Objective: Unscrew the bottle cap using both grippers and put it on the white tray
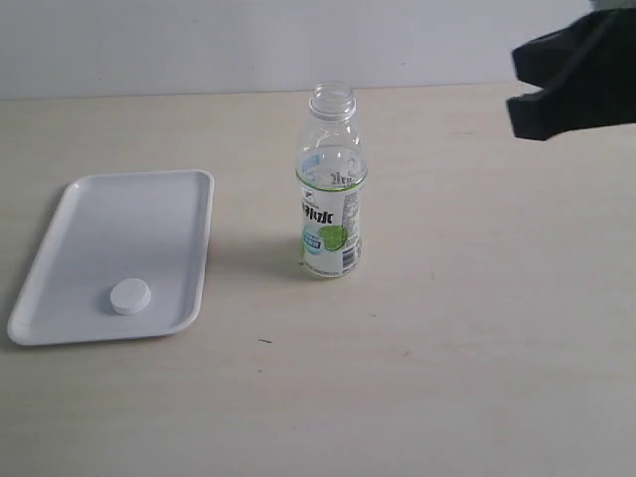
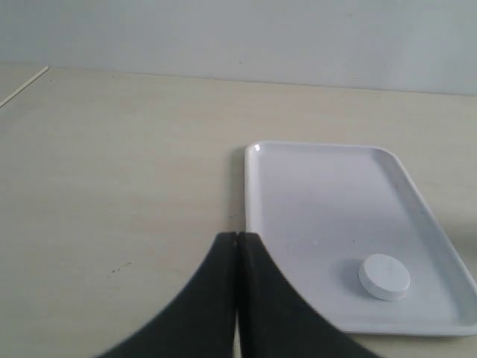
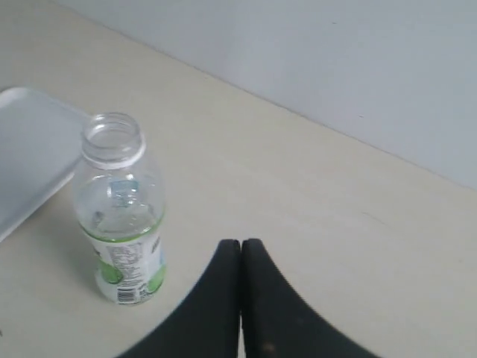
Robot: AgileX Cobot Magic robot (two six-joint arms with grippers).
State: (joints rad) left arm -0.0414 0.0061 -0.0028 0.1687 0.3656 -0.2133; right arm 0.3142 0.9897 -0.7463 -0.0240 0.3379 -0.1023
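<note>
The clear bottle with its white-green label stands upright mid-table, its threaded neck open with no cap on it; the right wrist view shows the bottle too. The small white bottle cap lies flat inside the white tray near the tray's front edge. From the left wrist, the cap and the tray both show. My left gripper is shut and empty beside the tray's edge; it does not show in the exterior view. My right gripper is shut and empty, raised at the far right, apart from the bottle.
The pale wooden table spreads around the bottle and tray. A light wall runs along the table's far edge.
</note>
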